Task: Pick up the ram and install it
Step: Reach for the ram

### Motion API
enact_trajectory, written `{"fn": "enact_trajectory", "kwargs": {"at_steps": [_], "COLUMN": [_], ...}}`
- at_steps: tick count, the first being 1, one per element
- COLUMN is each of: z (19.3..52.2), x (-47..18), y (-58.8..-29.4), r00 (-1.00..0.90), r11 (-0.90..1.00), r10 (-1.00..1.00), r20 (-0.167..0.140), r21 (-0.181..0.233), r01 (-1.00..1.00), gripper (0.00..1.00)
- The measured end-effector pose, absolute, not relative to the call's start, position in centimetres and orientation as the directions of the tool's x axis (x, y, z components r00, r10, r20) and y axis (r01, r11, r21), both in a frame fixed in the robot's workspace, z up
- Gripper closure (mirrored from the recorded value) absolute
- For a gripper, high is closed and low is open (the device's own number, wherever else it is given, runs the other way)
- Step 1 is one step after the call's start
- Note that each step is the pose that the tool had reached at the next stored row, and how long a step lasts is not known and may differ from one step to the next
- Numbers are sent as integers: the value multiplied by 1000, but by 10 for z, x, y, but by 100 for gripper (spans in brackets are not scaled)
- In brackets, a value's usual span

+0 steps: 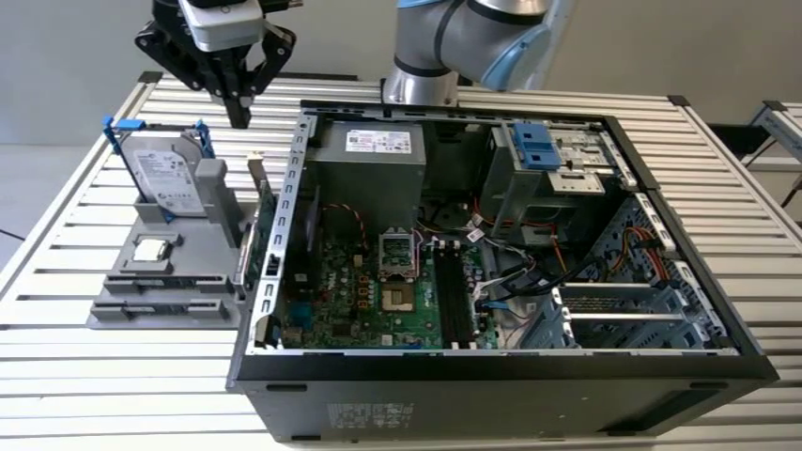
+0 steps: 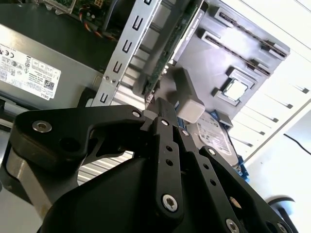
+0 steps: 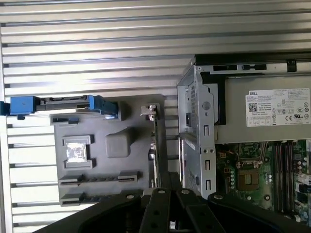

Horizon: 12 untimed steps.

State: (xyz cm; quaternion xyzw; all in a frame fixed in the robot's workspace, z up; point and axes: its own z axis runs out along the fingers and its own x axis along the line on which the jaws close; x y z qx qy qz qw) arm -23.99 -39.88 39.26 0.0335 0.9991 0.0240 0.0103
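As the arm leans in from twelve o'clock of the case (image 1: 501,399) in the exterior view, its hand (image 1: 239,115) hangs vertical, fingers pinched shut, empty. The ram (image 1: 163,281) seemingly sits slotted in the holder (image 1: 111,316), seven o'clock from it.

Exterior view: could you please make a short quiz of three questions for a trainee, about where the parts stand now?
1. True or false: the end effector is inside the computer case.
2. The clips on the hard drive are: A red, B blue, C yellow.
3. In the exterior view, on which side of the case does the grey holder stand?
Key: 1 false, it hangs outside the case, near the hard drive; 2 B; 3 the exterior view's left.
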Motion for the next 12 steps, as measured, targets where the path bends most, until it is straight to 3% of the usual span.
{"fn": "enact_trajectory", "kwargs": {"at_steps": [12], "z": [393], "x": [-258], "y": [-399], "r00": [-998], "r11": [997], "r10": [67], "r20": [-19], "r21": [49], "r01": [66], "gripper": [100]}}
